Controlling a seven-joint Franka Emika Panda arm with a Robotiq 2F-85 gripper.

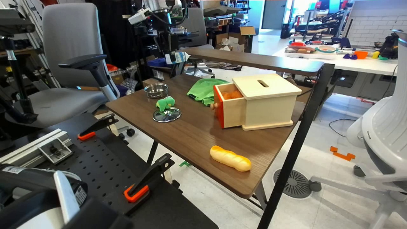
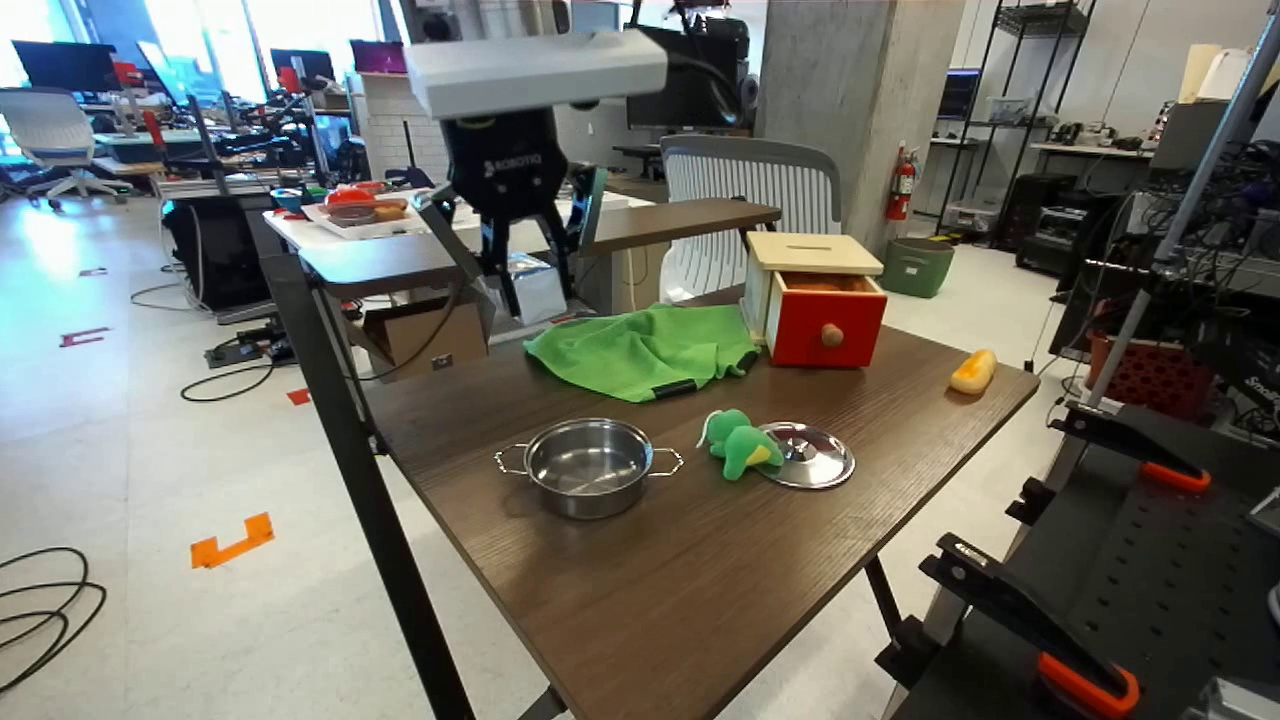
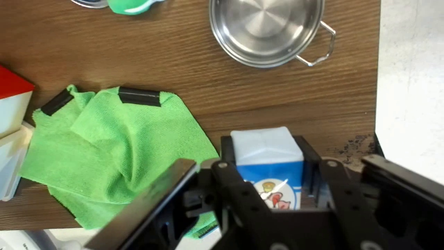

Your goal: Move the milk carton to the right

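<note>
Now the hand [image 3: 267, 150] pinches the milk carton [image 3: 269, 170], height hard to judge; landing on that rumpled cloth [image 3: 119, 149] could tip it.

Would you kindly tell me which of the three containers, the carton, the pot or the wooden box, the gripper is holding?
The blue-and-white milk carton, clasped in the gripper; the metal pot and the wooden box stand on the brown table.

Windows [image 2: 310, 20] glare white in an exterior view, while bright glints streak the steel pot [image 3: 267, 27].
</note>
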